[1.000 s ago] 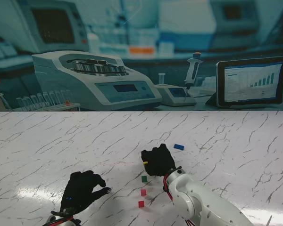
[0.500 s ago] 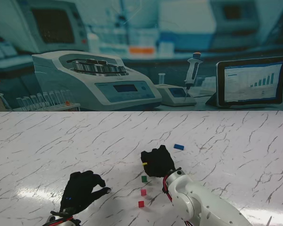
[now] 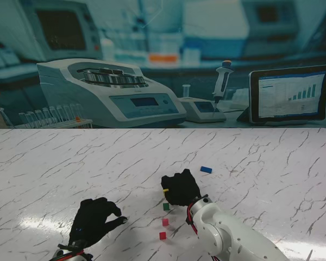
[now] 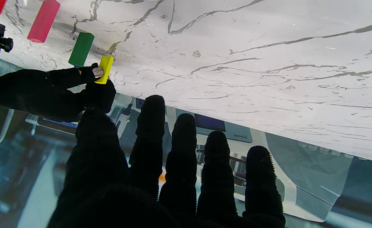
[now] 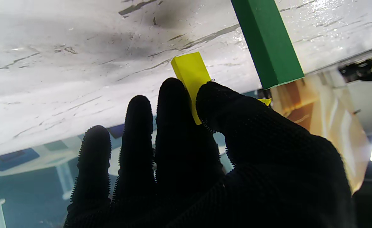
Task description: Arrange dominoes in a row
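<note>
Yellow domino (image 5: 190,76): pinched between thumb and forefinger of the right hand (image 3: 180,187), held close over the marble table (image 3: 271,163), toward the middle of its near half; its far end is seen clear of the fingers in the right wrist view.
Green domino (image 3: 165,206): standing on the table just nearer to the near edge than the yellow one, apart from it.
Pink domino (image 3: 165,222): set next in line toward the near edge.
Red domino (image 3: 162,235): last of the line, closest to the near edge.
Blue domino (image 3: 206,169): lying alone, farther from the near edge and to the right of the right hand, well apart from the line.
Right hand: clamped on the yellow domino; the remaining fingers are held straight beside the forefinger.
Left hand (image 3: 93,220): near the near edge, left of the line; fingers spread and nothing held, palm raised off the table.
Backdrop: printed laboratory scene behind the far edge.
</note>
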Controlling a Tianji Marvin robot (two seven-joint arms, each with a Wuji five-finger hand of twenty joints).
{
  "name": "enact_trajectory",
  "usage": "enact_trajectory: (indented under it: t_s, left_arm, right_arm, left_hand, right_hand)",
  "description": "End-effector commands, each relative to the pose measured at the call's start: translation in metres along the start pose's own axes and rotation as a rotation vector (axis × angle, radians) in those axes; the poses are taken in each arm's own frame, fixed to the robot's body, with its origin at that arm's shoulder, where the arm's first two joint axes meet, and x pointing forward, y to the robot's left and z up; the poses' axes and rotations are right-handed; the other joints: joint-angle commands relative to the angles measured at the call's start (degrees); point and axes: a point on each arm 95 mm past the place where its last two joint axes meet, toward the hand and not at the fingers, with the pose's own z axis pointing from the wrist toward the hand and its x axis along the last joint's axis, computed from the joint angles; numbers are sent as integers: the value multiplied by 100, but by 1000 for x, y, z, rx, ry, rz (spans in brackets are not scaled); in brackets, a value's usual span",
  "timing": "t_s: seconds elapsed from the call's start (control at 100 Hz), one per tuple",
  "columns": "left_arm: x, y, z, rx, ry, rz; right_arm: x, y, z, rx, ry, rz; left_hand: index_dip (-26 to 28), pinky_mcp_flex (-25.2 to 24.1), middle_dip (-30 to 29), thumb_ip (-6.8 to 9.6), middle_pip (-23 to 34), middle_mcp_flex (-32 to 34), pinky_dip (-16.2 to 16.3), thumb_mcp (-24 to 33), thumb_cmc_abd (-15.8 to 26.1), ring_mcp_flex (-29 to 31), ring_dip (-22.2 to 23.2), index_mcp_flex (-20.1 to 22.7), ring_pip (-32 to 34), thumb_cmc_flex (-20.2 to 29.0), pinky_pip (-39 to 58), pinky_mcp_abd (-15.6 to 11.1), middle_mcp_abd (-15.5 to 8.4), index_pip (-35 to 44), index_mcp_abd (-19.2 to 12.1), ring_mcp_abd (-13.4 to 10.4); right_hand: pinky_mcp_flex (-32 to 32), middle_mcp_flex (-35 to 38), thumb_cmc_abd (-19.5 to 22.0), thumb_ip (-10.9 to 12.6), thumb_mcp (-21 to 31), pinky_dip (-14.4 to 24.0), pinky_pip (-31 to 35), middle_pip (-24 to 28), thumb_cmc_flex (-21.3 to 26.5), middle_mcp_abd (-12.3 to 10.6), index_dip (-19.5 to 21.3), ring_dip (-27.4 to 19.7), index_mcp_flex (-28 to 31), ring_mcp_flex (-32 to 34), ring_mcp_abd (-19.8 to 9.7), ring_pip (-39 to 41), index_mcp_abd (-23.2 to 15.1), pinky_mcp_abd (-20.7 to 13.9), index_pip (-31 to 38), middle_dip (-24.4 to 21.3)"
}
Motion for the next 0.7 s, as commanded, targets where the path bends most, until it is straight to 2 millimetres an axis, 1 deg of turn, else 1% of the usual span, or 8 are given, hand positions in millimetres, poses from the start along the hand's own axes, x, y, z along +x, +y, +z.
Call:
enact_trajectory:
  t_s: [0.0,0.29,0.69]
  left_arm:
    - [4,3,-3,-12,20,-22]
    - [4,3,-2,-13,18,-25]
    - [4,3,-3,-12,18,-25]
  right_arm:
    - [7,-5,-2,7,7,22]
    - [6,-4,-2,19,5,27]
    - [4,-2,-3,33,5,34]
  left_hand:
    - [55,-57,58,30,92,187,111,56,126,15,76,94,70,-30,146,62,-68,51,-55,-65]
    - [50,-56,59,6,96,196,112,49,139,21,77,100,75,23,148,50,-70,59,-74,-77]
    - [46,-59,59,4,96,194,110,39,133,18,74,99,74,32,143,52,-65,78,-77,-75]
  right_hand:
    - [-139,-81,178,-200,-24,-43,97,-70,177,18,-55,-46,-144,-131,-67,-92,-59,-393,51,-42]
    - [-189,-149,167,-251,-132,-80,52,-191,194,113,-126,-61,-183,-221,-30,-134,-22,-363,-118,-72]
    - [-281,-315,125,-278,-169,-130,-28,-374,127,253,-119,-70,-282,-383,58,-198,38,-316,-450,-38]
